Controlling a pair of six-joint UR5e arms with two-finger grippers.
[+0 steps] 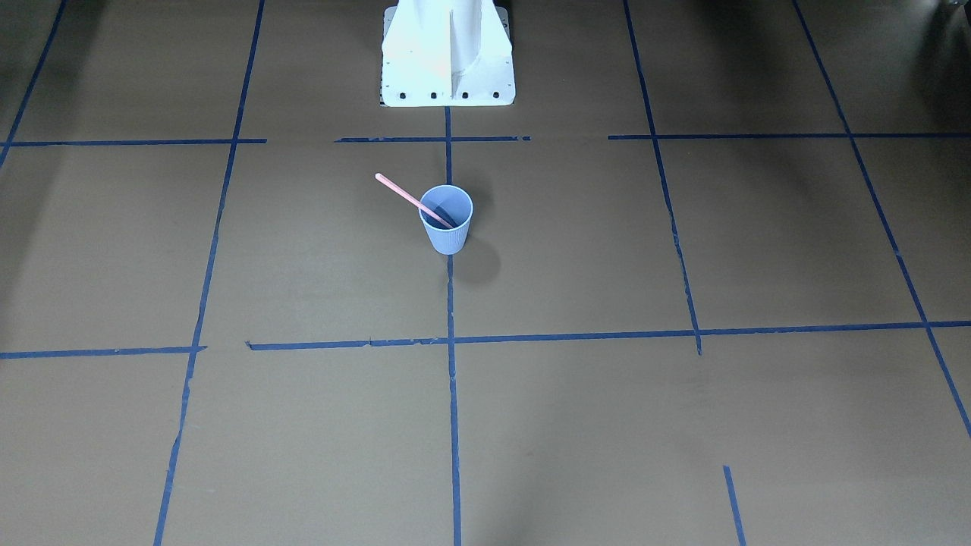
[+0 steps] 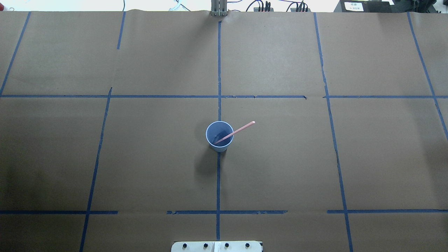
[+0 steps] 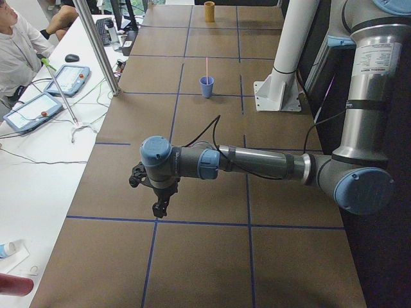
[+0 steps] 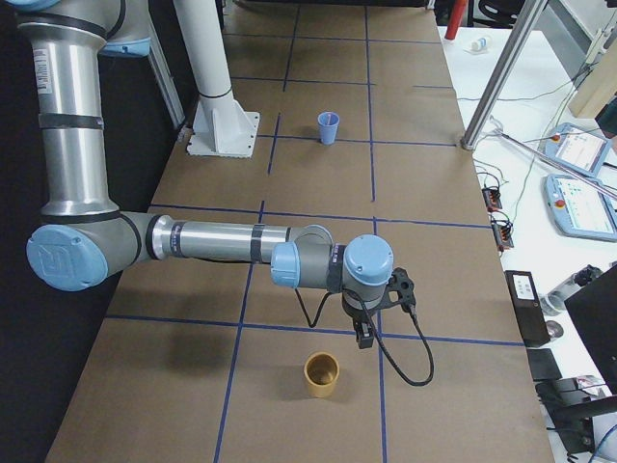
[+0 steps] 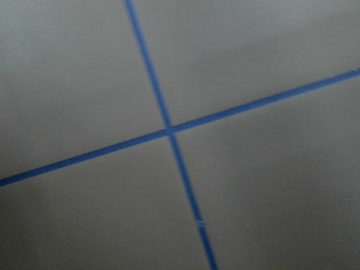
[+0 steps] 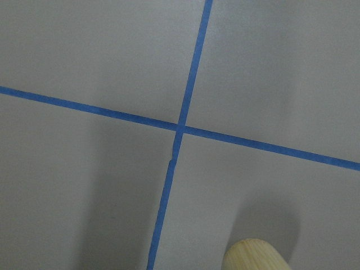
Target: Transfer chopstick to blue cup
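One chopstick (image 2: 241,130) sits tilted in the blue cup (image 2: 219,148), its top leaning over the rim toward the robot's right. The left gripper (image 3: 158,206) and right gripper (image 4: 364,333) are well apart from the cup. Both hold nothing. Cannot tell their opening.

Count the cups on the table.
2. The blue cup stands on the centre tape line, with the chopstick leaning in it. A tan cup stands at the end of the table on the robot's right. No others show.
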